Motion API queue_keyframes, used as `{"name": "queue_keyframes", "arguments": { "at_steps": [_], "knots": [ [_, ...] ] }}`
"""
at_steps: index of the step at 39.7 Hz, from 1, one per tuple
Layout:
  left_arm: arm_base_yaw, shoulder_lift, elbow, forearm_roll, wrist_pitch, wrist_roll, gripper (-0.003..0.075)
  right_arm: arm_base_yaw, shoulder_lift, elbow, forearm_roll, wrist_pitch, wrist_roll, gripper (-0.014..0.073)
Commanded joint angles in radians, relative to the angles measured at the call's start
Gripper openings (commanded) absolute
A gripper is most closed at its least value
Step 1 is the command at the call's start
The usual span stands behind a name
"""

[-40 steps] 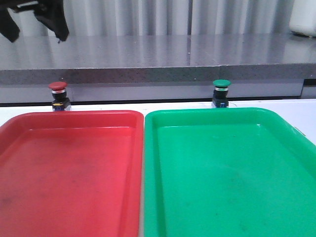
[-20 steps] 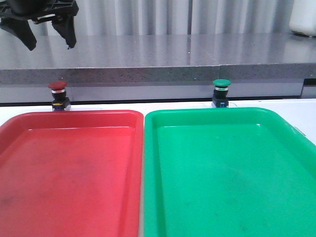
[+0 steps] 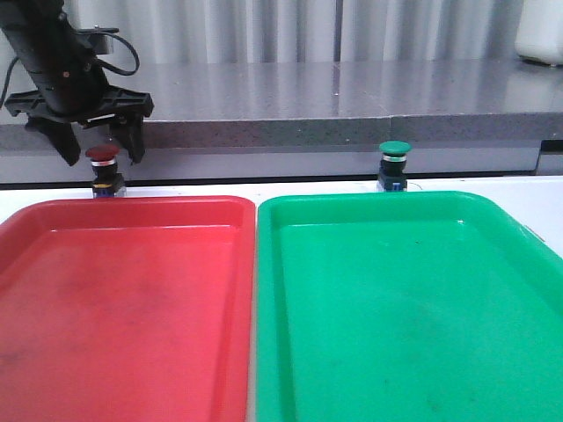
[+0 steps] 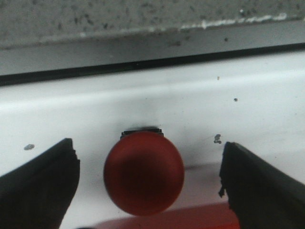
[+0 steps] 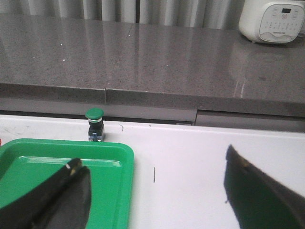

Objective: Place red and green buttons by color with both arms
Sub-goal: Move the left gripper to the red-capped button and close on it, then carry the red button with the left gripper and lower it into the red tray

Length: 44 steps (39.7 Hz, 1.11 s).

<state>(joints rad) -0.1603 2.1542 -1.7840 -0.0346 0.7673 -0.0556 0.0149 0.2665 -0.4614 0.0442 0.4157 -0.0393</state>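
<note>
The red button [image 3: 103, 167] stands upright on the white table just behind the red tray [image 3: 123, 299]. My left gripper [image 3: 98, 151] is open and straddles it, one finger on each side of the dark-red cap [image 4: 144, 172], not touching. The green button [image 3: 393, 164] stands upright behind the green tray [image 3: 413, 299]; it also shows in the right wrist view [image 5: 95, 124]. My right gripper [image 5: 155, 191] is open and empty, well away from the green button, over the tray's corner and bare table. It is out of the front view.
A grey stone ledge [image 3: 308, 97] runs behind the table, close behind both buttons. A white appliance [image 5: 271, 21] stands on it at the far right. The two trays lie side by side and fill the near table.
My left gripper has come down from above the ledge to the red button and now straddles its cap. The buttons and trays have not moved.
</note>
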Motion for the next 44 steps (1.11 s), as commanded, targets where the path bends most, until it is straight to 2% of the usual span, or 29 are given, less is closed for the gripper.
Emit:
{"name": "queue_keyframes", "arguments": {
  "at_steps": [1, 4, 6, 15, 18, 26, 35, 44],
  "knots": [
    [0.002, -0.044, -0.030, -0.005, -0.054, -0.011, 0.0566, -0.006, 0.015, -0.033, 0.000, -0.074, -0.009, 0.0590],
    [0.002, -0.038, -0.030, -0.005, -0.056, -0.011, 0.0535, -0.006, 0.015, -0.033, 0.000, -0.074, -0.009, 0.0590],
    [0.002, -0.037, -0.030, -0.005, -0.056, -0.011, 0.0488, -0.006, 0.015, -0.033, 0.000, -0.074, -0.009, 0.0590],
    [0.002, -0.037, -0.030, -0.005, -0.065, -0.011, 0.0190, -0.006, 0.015, -0.033, 0.000, -0.074, -0.009, 0.0590],
    [0.002, -0.039, -0.030, -0.005, -0.060, -0.011, 0.0128, -0.006, 0.015, -0.033, 0.000, -0.074, -0.009, 0.0590],
    [0.005, -0.099, -0.034, 0.019, -0.056, -0.011, 0.0116, -0.006, 0.015, -0.033, 0.000, -0.074, -0.009, 0.0590],
    [-0.002, -0.239, -0.007, 0.015, 0.049, -0.011, 0.0116, -0.006, 0.015, -0.033, 0.000, -0.074, -0.009, 0.0590],
    [-0.061, -0.484, 0.321, -0.031, -0.095, -0.014, 0.0115, -0.006, 0.015, -0.033, 0.000, -0.074, -0.009, 0.0590]
  ]
}}
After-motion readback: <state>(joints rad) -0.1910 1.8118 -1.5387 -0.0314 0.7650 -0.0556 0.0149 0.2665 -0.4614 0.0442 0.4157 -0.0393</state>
